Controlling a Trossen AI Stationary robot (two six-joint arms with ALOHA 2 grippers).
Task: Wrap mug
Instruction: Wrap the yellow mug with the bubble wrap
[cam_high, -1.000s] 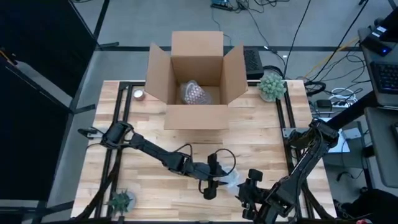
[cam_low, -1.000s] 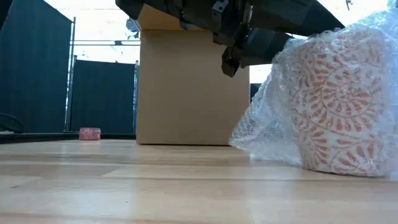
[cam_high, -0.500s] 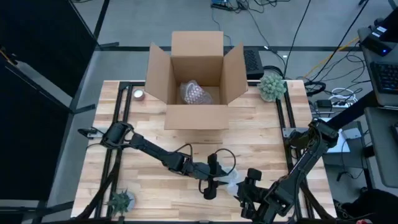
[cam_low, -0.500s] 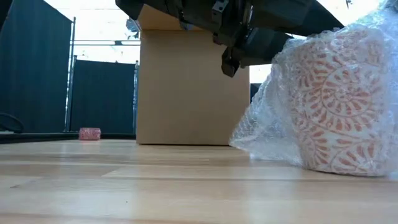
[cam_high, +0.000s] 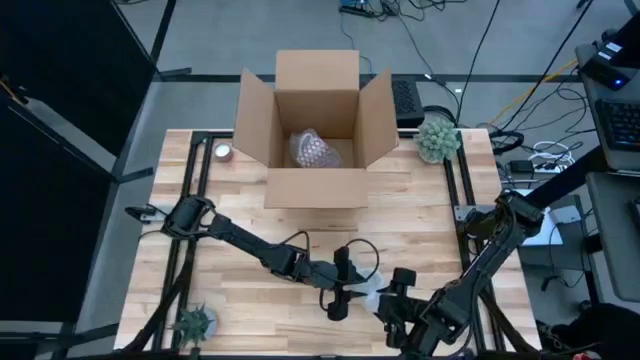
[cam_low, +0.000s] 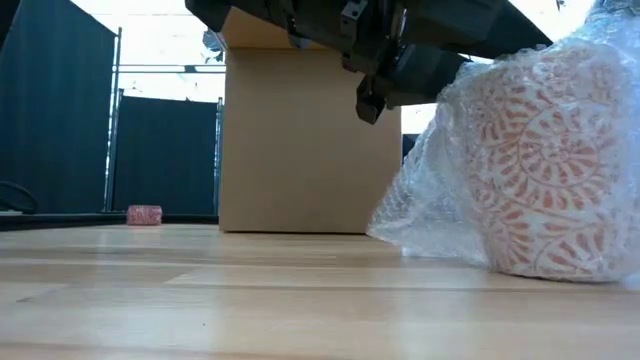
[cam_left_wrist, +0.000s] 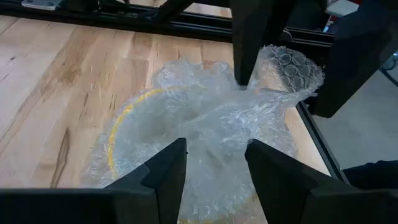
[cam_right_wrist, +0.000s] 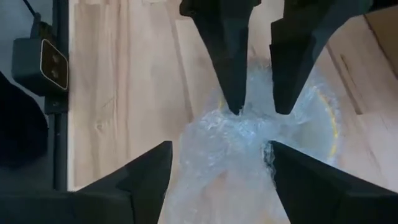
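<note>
Left gripper (cam_high: 338, 303): hanging over the mug (cam_low: 548, 165) at the table's (cam_high: 420, 215) near edge, fingers apart, tips poised above the bubble wrap (cam_left_wrist: 205, 124) without pinching it.

Right gripper (cam_high: 393, 318): facing it from the other side, fingers spread wide, likewise gripping nothing.

Mug: patterned, standing on the table between both grippers, already swathed in wrap; loose wrap is trailing beside it and bunching on top.

Box (cam_high: 313, 130): open at the far side, another wrapped item (cam_high: 312, 150) inside.

Step, as judged: closing the wrap over the mug's top. Next move is calling for one gripper to pinch the loose bunch and fold it down while the other is steadying the bundle.
</note>
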